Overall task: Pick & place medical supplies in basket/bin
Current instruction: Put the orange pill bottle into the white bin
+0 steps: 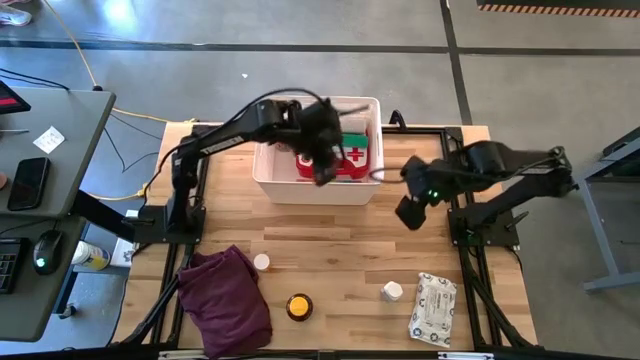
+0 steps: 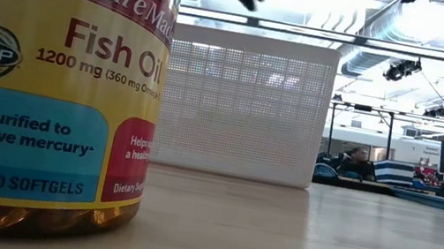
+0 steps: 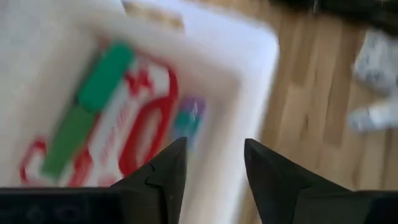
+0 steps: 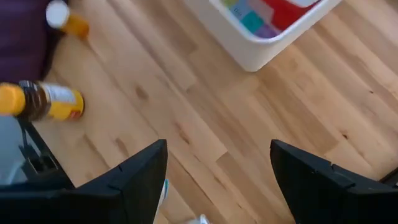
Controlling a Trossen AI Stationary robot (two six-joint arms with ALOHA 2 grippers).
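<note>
- Wooden bench (image 1: 340, 250) under bright workshop ceiling; white basket (image 1: 268, 168) at far edge, holding red first-aid case (image 1: 352, 160) and green rolls (image 3: 93, 102).
- Left hand (image 3: 211, 168) above basket, fingers partly apart, nothing between them.
- Right hand (image 4: 217, 180) over bare bench beside basket, wide open, empty.
- Still on bench: fish oil bottle (image 1: 298, 306), small white bottle (image 1: 391, 291), amber bottle (image 1: 261, 262), wipes pack (image 1: 432, 308).
- Risk: left hand clipping basket rim on exit, shifting basket.
- Risk: round bottles rolling if nudged off-centre.
- Left wrist view blurred; basket contents partly hidden under arm; low view partly blocked by fish oil bottle.
</note>
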